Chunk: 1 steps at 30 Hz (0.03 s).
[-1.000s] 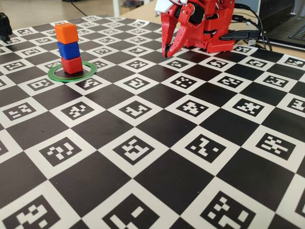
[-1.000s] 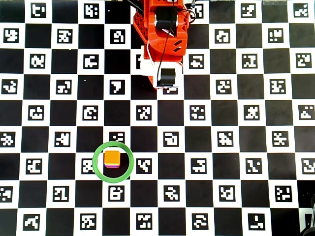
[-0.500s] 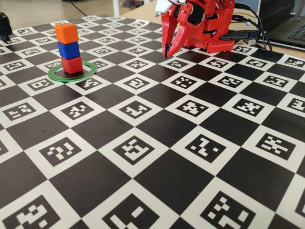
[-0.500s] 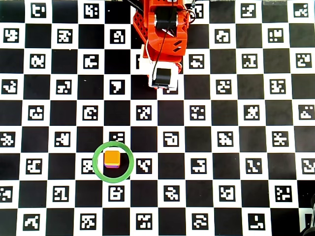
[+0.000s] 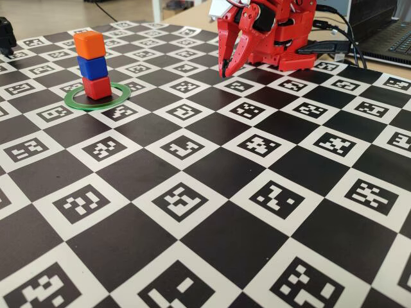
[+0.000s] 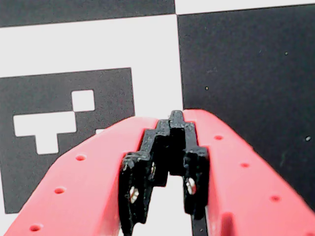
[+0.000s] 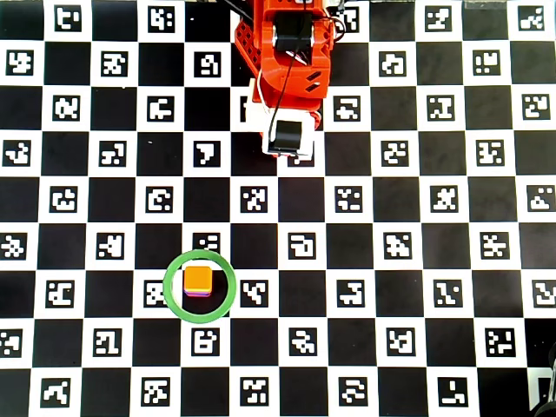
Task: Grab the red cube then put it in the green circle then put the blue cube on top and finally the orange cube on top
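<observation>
In the fixed view, three cubes stand stacked at the far left: the red cube point(image 5: 97, 88) at the bottom, the blue cube point(image 5: 93, 67) on it, and the orange cube point(image 5: 89, 44) on top. The stack sits inside the green circle point(image 5: 122, 94). From overhead only the orange cube point(image 7: 198, 278) shows, within the green circle point(image 7: 166, 287). My red gripper point(image 5: 224, 72) hangs point-down near the arm's base, far from the stack. In the wrist view the gripper point(image 6: 176, 118) is shut, its tips meeting with nothing between them.
The table is a black-and-white checkerboard mat point(image 5: 212, 173) with square markers. The arm's red base point(image 7: 287, 52) stands at the mat's far edge. Cables and a laptop point(image 5: 385, 32) lie behind the mat at the right.
The arm stayed almost where it was. The cube stack has not moved.
</observation>
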{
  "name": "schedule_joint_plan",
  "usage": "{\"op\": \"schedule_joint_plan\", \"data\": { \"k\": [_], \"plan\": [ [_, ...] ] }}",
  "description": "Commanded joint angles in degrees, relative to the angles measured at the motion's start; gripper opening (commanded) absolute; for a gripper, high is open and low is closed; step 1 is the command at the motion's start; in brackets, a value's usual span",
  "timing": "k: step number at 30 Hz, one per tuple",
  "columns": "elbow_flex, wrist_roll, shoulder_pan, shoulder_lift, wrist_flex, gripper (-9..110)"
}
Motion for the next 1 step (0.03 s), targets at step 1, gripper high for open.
{"op": "schedule_joint_plan", "data": {
  "k": [1],
  "plan": [
    [3.25,0.09,0.35,2.9,3.78,-5]
  ]
}}
